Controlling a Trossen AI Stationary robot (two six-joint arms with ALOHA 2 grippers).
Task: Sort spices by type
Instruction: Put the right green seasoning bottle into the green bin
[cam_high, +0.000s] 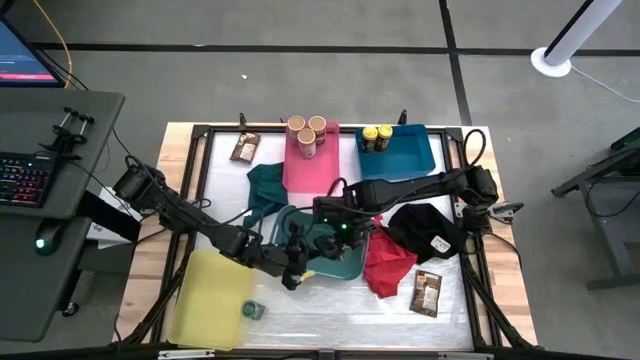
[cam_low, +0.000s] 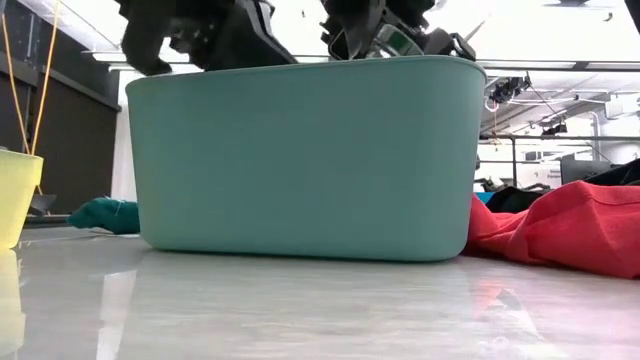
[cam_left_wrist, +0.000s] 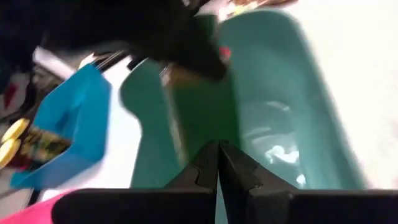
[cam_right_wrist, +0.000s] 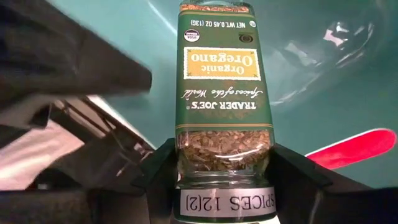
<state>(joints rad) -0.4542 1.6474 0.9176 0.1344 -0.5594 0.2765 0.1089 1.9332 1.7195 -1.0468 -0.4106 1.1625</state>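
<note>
Over the teal bin (cam_high: 335, 262) near the middle of the surface (cam_high: 330, 310), both arms meet. Right pincer (cam_right_wrist: 222, 177) holds an oregano jar (cam_right_wrist: 222, 93) w/ green label, fingers clamped on either side of the glass, jar hanging above the bin's inside. Left pincer (cam_left_wrist: 218, 163) is fully closed, fingertips (cam_left_wrist: 208, 165) pressed together, nothing between them, also above the teal bin, just beside the right one.

Other spices: three tan-lid jars (cam_high: 307, 131) sit at the far end of the pink bin (cam_high: 315, 170); two yellow-lid jars (cam_high: 376, 137) in the far-left corner of the blue bin (cam_high: 405, 155). One green-lid jar (cam_high: 251, 310) lies on the surface, touching or just beside the yellow bin (cam_high: 205, 295); can't tell which. One brown packet (cam_high: 244, 148) lies on the surface near the pink bin's far-left corner, another packet (cam_high: 426, 293) near the front right, beside the red cloth (cam_high: 385, 265).

Black cloth (cam_high: 430, 232) is bunched right of the teal bin, partly under the right arm. Dark green cloth (cam_high: 268, 190) lies between pink bin and teal bin, on the left side.

Low view: teal bin wall fills the centre, both pincers show above its rim, red cloth at its right.
</note>
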